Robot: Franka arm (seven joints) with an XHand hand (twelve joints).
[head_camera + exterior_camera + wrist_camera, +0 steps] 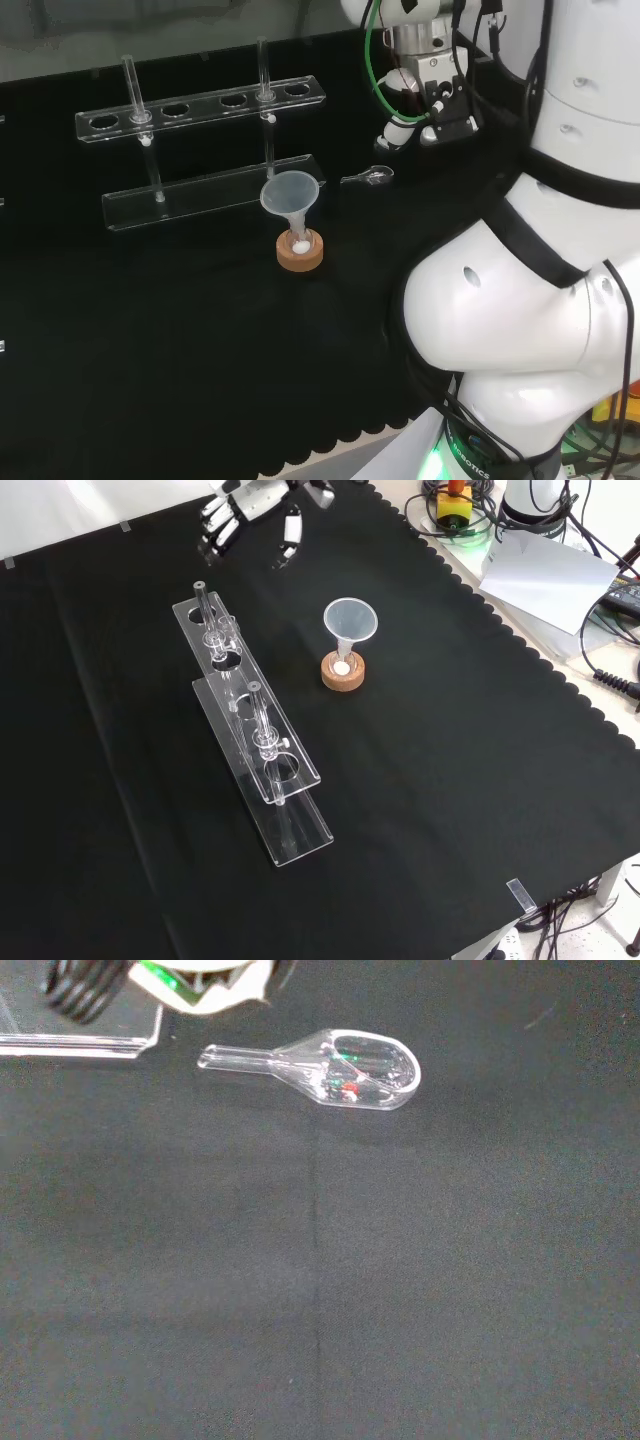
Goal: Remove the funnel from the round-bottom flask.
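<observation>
**Bench surroundings: condition as observed**

Black cloth covers the bench; its scalloped edge shows at the right of the front view. Beyond it lies a pale tabletop carrying a sheet of white paper and loose black cables. A pale wall stands behind the bench in the head view.

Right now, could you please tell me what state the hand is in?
Hand: open, fingers relaxed, holding nothing, away from the funnel.
</observation>
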